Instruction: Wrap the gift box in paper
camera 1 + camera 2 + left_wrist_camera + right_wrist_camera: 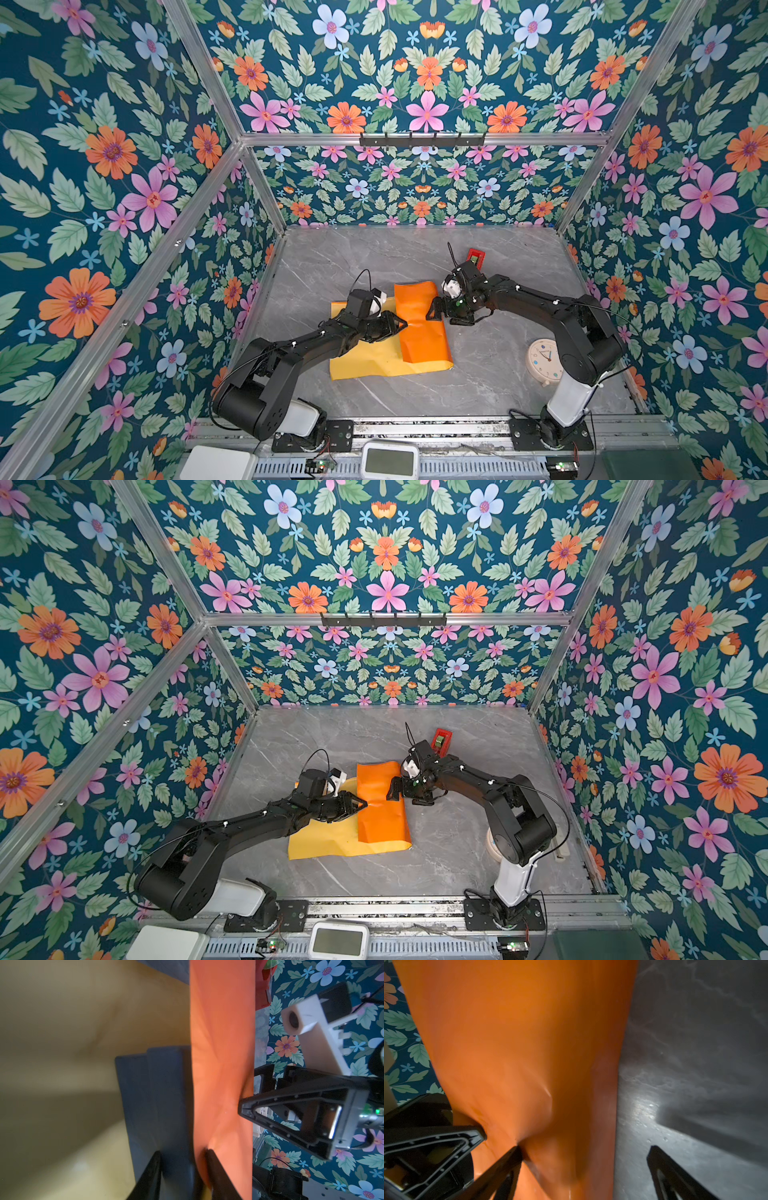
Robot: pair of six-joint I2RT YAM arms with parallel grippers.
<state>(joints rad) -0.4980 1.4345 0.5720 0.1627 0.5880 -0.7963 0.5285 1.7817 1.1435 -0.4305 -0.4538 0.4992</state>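
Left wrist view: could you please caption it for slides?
Left gripper straddles gift box and paper; open right gripper touches it.

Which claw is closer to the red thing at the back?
Right. The right gripper sits just in front of the red gadget; the left gripper is farther, across the paper.

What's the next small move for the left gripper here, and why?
Probably open the left gripper further and shift it over the orange flap. Its jaws stand partly apart astride that orange flap's edge, the gift box is partly bare beside it, and the open right gripper presses one finger into the flap from the far side, so opening wider should let the gripper move across.
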